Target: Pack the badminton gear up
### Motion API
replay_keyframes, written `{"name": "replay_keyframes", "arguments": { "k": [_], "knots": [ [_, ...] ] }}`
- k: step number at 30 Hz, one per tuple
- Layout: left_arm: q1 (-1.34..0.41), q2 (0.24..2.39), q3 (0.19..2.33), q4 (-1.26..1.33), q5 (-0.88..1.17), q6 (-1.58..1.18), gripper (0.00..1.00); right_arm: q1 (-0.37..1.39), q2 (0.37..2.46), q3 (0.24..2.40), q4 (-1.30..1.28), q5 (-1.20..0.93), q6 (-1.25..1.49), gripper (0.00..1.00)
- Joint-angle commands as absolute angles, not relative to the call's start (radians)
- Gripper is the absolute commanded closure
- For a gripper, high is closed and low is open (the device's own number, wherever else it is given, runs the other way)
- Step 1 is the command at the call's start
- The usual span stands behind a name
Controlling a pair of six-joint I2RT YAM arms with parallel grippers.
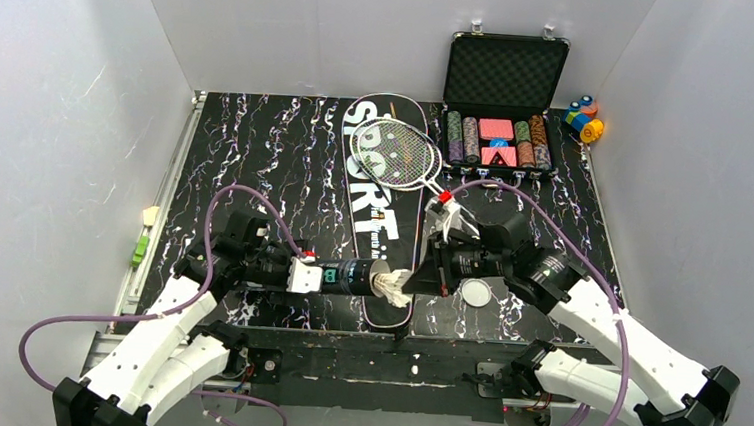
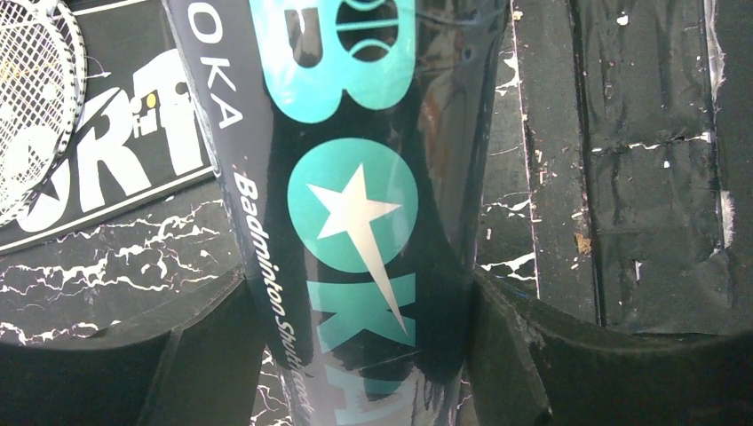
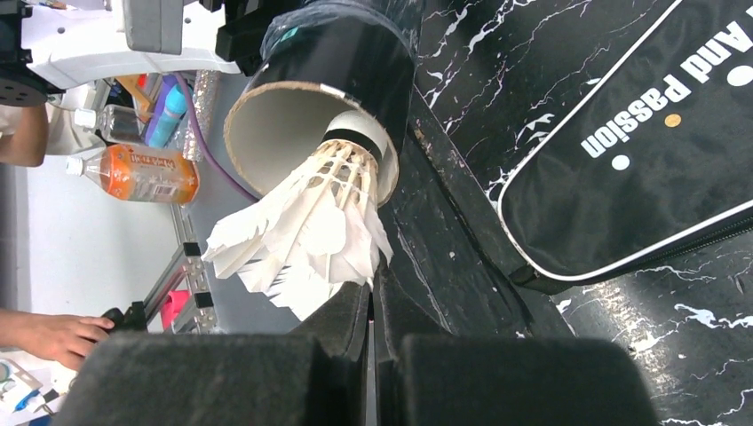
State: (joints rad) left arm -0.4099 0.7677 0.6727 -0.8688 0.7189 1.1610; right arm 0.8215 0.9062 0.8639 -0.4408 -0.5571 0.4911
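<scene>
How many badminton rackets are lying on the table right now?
2. One thin-framed racket lies on the long black "SPORT" bag; the second racket overlaps its head, just to the right. Others could be hidden beneath the arms.

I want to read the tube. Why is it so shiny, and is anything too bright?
Left wrist view: the glossy tube mirrors light in streaks, yet its letters are sharp. Right wrist view: the shuttlecock glares white at its feathers; the right end effector is dark.

Rackets (image 1: 397,154): two, heads overlapping. Bag (image 1: 363,187): one. Tube (image 1: 349,275): one. Shuttlecock (image 3: 311,222): one seen. Round lid (image 1: 476,293): one. Chip case (image 1: 506,77): one. Coloured blocks (image 1: 584,118): small cluster, count unclear.
</scene>
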Motion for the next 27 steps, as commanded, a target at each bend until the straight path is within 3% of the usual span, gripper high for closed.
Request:
{"name": "replay_keyframes", "arguments": {
  "k": [1,6,9,11,16,27],
  "knots": [
    [-0.42,0.754,0.715,-0.865,0.775,1.175,0.79,0.828,0.935,0.919,-0.357,-0.565,0.494,0.95],
    [-0.432,0.756,0.71,-0.865,0.781,1.173,0.79,0.828,1.002,0.962,-0.377,-0.559,0.493,0.55],
    [-0.438,0.755,0.705,-0.865,0.781,1.158,0.79,0.828,1.005,0.971,-0.399,-0.529,0.48,0.36],
    [-0.44,0.751,0.7,-0.865,0.78,1.154,0.79,0.828,0.99,0.978,-0.42,-0.499,0.468,0.29],
    [-0.44,0.748,0.698,-0.863,0.777,1.148,0.8,0.828,0.915,0.973,-0.483,-0.4,0.436,0.23],
    [-0.44,0.755,0.729,-0.823,0.785,1.077,0.81,0.834,0.929,0.885,-0.309,-0.399,0.534,0.24]
  ]
}}
